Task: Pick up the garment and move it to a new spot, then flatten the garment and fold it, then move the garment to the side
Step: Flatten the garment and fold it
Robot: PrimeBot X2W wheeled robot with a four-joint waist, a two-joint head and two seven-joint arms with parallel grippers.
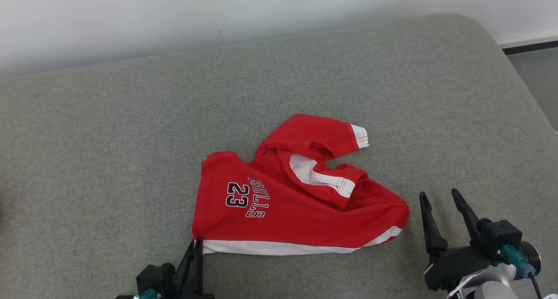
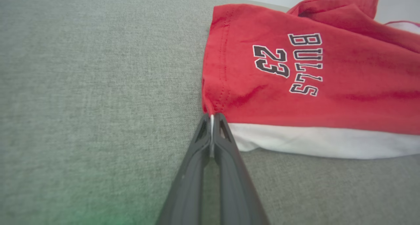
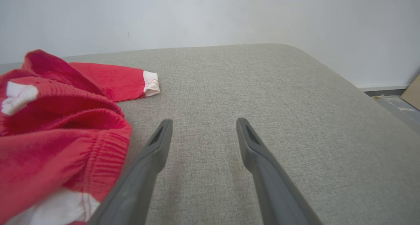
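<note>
I am on the flattening step. The garment (image 1: 296, 212), red shorts with white trim, lies crumpled near the middle of the grey cushion (image 1: 109, 137). My left gripper (image 1: 197, 243) has its fingers pinched tight on the hem corner at the garment's 7 o'clock. My right gripper (image 1: 439, 194) sits at the garment's 4 o'clock, just beside the waistband, fingers spread wide and holding nothing. Next, I judge, the right must reach left and clamp the waistband edge, so that both can lift together.

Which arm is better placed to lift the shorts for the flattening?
Left. The left gripper is shut on a hem corner of the red Bulls shorts; the right gripper is open over the grey cushion, holding nothing.
</note>
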